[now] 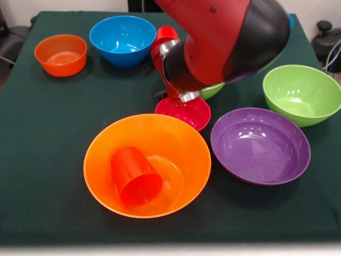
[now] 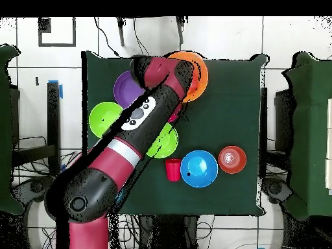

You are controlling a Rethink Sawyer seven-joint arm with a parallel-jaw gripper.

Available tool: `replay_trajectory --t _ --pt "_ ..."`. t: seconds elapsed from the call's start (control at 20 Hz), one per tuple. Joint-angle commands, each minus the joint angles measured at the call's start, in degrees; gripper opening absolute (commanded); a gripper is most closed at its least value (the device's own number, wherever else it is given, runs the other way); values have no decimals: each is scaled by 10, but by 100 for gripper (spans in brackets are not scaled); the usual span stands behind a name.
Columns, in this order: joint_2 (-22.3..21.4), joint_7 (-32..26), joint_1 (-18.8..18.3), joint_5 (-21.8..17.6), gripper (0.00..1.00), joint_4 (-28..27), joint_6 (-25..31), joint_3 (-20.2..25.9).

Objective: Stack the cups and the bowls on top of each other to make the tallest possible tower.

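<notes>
The big orange bowl (image 1: 101,154) stands at the table's near middle, and shows in the overhead view (image 2: 201,74) too. The orange cup (image 1: 135,176) lies on its side inside it, mouth toward the camera. The small crimson bowl (image 1: 186,113) stands upright just behind the big bowl's far rim. My gripper (image 1: 184,97) hangs right over the crimson bowl, mostly hidden by the arm's wrist. The red cup (image 1: 164,35) stands behind the arm, and the overhead view shows it too (image 2: 173,170). Nothing is stacked upright.
A purple bowl (image 1: 260,145) sits right of the big orange bowl. A lime green bowl (image 1: 302,94) is at the right; another (image 1: 213,90) peeks from behind the arm. A blue bowl (image 1: 122,40) and a small orange bowl (image 1: 60,54) stand far left.
</notes>
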Motion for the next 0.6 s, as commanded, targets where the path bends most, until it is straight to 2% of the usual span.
replay_trajectory --t 0.05,0.2,0.45,0.6 --pt "67 162 -13 26 100 -72 24 67" --pt "77 168 -18 31 100 -91 31 63" --pt "101 170 -55 39 100 -153 54 31" --pt "102 164 -59 39 100 -160 58 28"
